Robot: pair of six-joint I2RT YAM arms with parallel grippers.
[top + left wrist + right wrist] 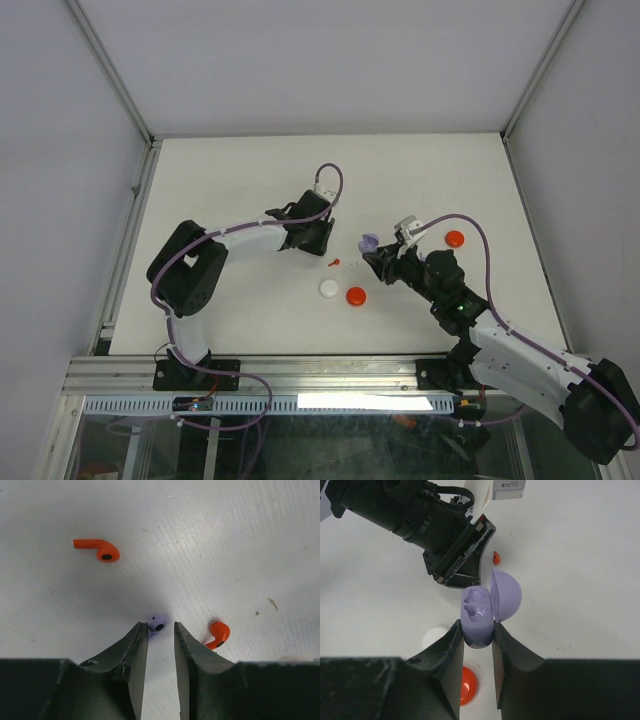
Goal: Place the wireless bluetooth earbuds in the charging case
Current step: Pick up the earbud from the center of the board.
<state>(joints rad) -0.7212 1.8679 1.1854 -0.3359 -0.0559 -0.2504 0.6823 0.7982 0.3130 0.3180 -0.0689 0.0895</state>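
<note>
While right claw (477,630) grasps open charging case (480,611), left claw (159,629), narrowly parted, should centre purple earbud (157,623) before clenching.

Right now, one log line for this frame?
left fingers: open around purple earbud | right fingers: shut on purple case, open, empty | two red earbuds loose

Top external: fixed, high, behind both arm bases, facing down on the whole worktop (230,190). Left wrist: very close, looking steeply down past its own jaws onto the worktop. Right wrist: close, shallower angle, looking past its jaws toward the left arm (415,510). Right wrist and top views share the charging case (479,615), white puck (329,288) and red puck (355,296).
</note>
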